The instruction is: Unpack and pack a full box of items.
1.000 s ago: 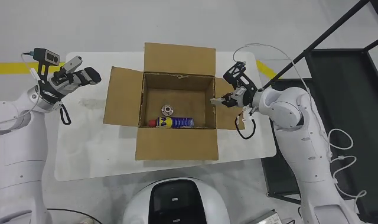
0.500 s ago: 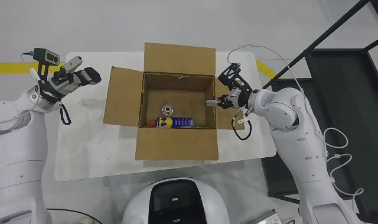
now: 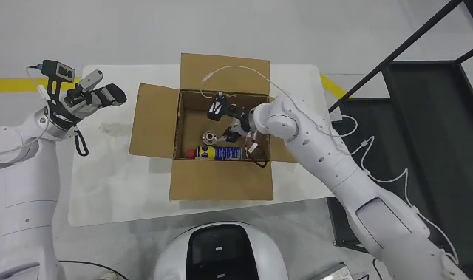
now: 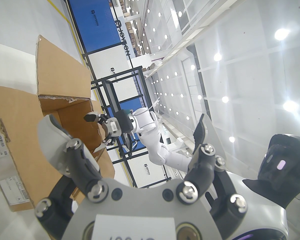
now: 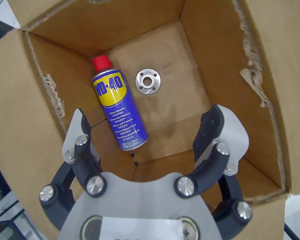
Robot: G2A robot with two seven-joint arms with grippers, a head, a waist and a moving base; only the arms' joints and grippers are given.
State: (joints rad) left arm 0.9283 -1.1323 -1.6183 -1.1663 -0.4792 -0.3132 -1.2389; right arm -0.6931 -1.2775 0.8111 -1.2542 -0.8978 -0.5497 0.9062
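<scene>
An open cardboard box (image 3: 154, 129) stands in the middle of the white table. On its floor lie a blue and yellow spray can (image 3: 219, 153) with a red cap and a small round metal flange (image 3: 210, 137). In the right wrist view the can (image 5: 120, 106) lies on its side and the flange (image 5: 149, 81) rests flat beside it, ringed by the box's walls (image 5: 215, 38). My right gripper (image 3: 230, 127) (image 5: 145, 118) hangs open above the box's inside, holding nothing. My left gripper (image 3: 111, 96) (image 4: 126, 129) is open and raised over the table's left end, apart from the box (image 4: 62, 76).
The box's four flaps are folded outward over the table (image 3: 111, 184). A black metal rack (image 3: 421, 95) stands close to the table's right side. The left wrist view shows the right gripper (image 4: 100, 131) far off above the box.
My right arm has swung left from beside the box's right flap to above the inside of the box. The left arm, can and flange have not moved.
</scene>
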